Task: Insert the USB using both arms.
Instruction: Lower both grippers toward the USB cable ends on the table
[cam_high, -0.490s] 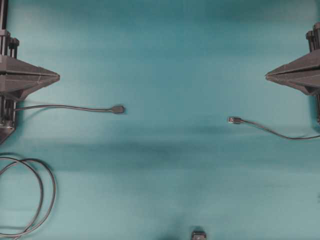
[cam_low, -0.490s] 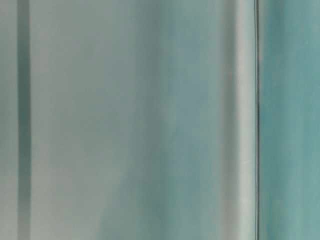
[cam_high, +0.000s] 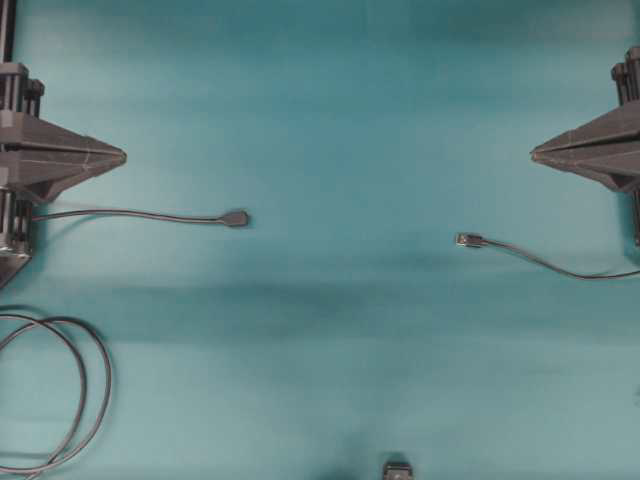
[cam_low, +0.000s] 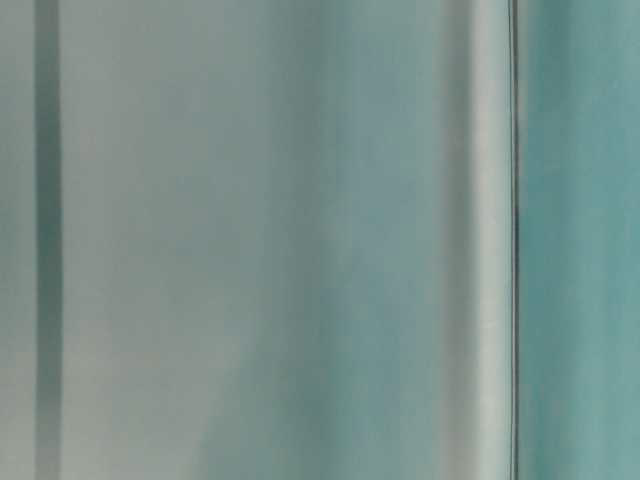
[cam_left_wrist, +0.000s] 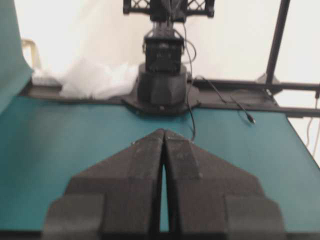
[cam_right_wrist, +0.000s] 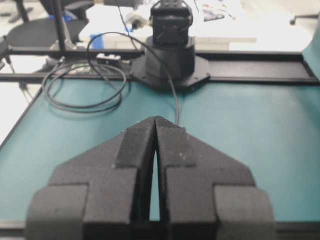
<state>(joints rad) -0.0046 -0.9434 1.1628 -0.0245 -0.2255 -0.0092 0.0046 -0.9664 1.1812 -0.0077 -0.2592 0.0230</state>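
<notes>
Two claws are resting at the edges of the teal counter (cam_high: 320, 120) in the overhead view, and we are seeing both pressed together, pinching nothing. The left claw (cam_high: 118, 156) is sitting at 9 o'clock with its tip pointing inward; the right claw (cam_high: 534, 153) is sitting at 3 o'clock, facing it. We are finding the USB plug (cam_high: 468, 240) lying on the counter, toward 4 o'clock of the centre, well apart from the right claw. Its mate, the black socket end (cam_high: 236, 218), is lying toward 9 o'clock of the centre, below the left claw's tip. A grey cable coil (cam_high: 60, 395) is lying at 8 o'clock, and a small dark block (cam_high: 398, 469) at 6 o'clock.
</notes>
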